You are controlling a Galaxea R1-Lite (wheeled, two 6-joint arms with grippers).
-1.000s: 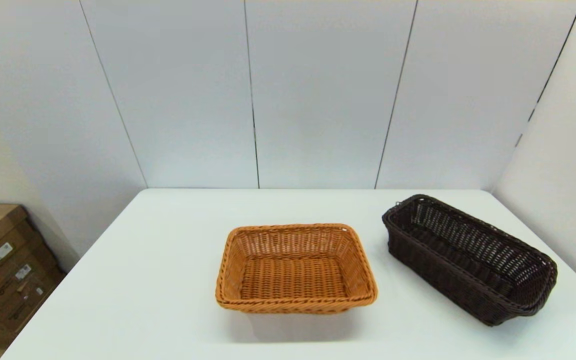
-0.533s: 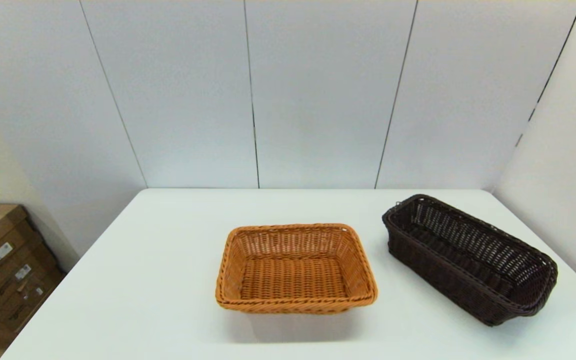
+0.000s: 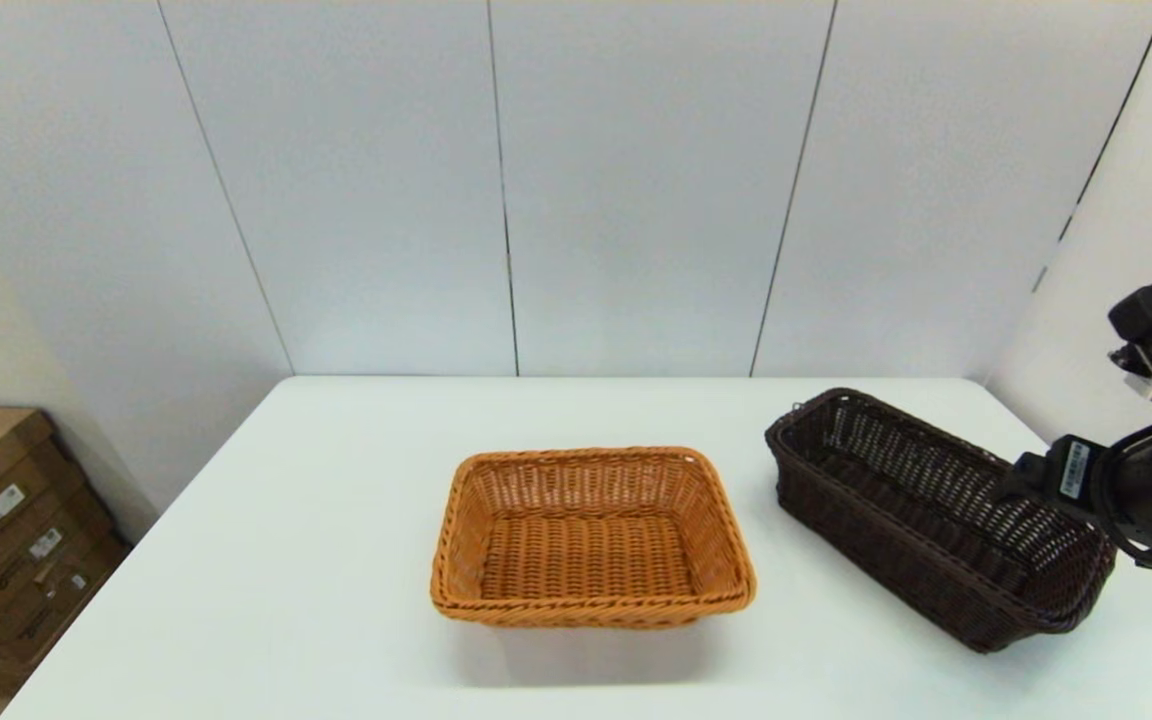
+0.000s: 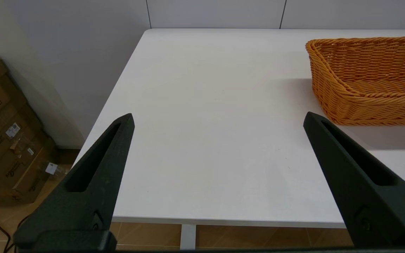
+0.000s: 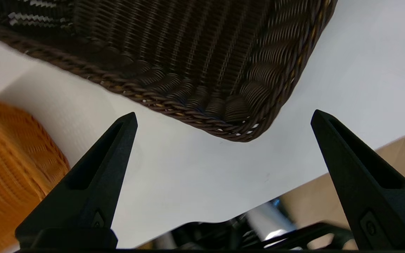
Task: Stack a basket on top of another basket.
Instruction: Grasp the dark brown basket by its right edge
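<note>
White table (image 3: 316,560) against pale grey panelled walls (image 3: 636,190); stacked cardboard boxes (image 3: 6,540) on tan floor (image 4: 146,239) off its left edge.

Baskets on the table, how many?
2. The orange-tan basket sits near the middle of the white table; the dark brown basket stands apart from it on the robot's right, near the table's edge. Nothing looks hidden.
</note>
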